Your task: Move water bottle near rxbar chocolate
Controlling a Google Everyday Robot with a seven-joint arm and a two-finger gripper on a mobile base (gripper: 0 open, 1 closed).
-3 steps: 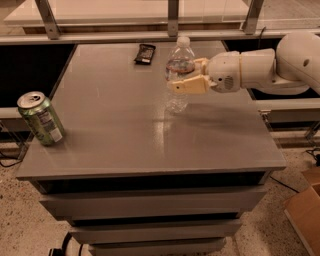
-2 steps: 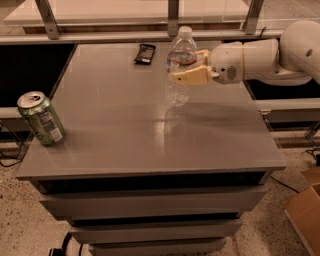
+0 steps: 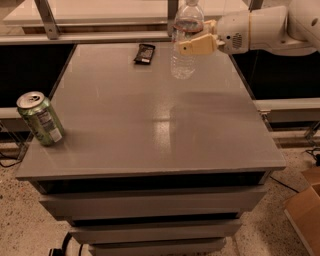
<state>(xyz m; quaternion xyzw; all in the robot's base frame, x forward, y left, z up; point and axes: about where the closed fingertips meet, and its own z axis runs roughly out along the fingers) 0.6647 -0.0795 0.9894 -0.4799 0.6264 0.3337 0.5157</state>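
Observation:
The water bottle (image 3: 184, 47) is a clear plastic bottle held upright and lifted above the far right part of the grey table (image 3: 150, 125). My gripper (image 3: 192, 42) comes in from the right and is shut on the bottle around its upper middle. The rxbar chocolate (image 3: 144, 53) is a small dark flat wrapper lying on the far part of the table, to the left of the bottle and a short way from it.
A green soda can (image 3: 40, 119) stands near the table's left front edge. A metal-framed shelf (image 3: 100, 15) runs behind the table. Drawer fronts (image 3: 150, 205) lie below the tabletop. A cardboard box (image 3: 305, 210) sits on the floor at right.
My gripper has carried the bottle up and toward the far edge of the table, closer to the dark wrapper. The can and the wrapper have not moved.

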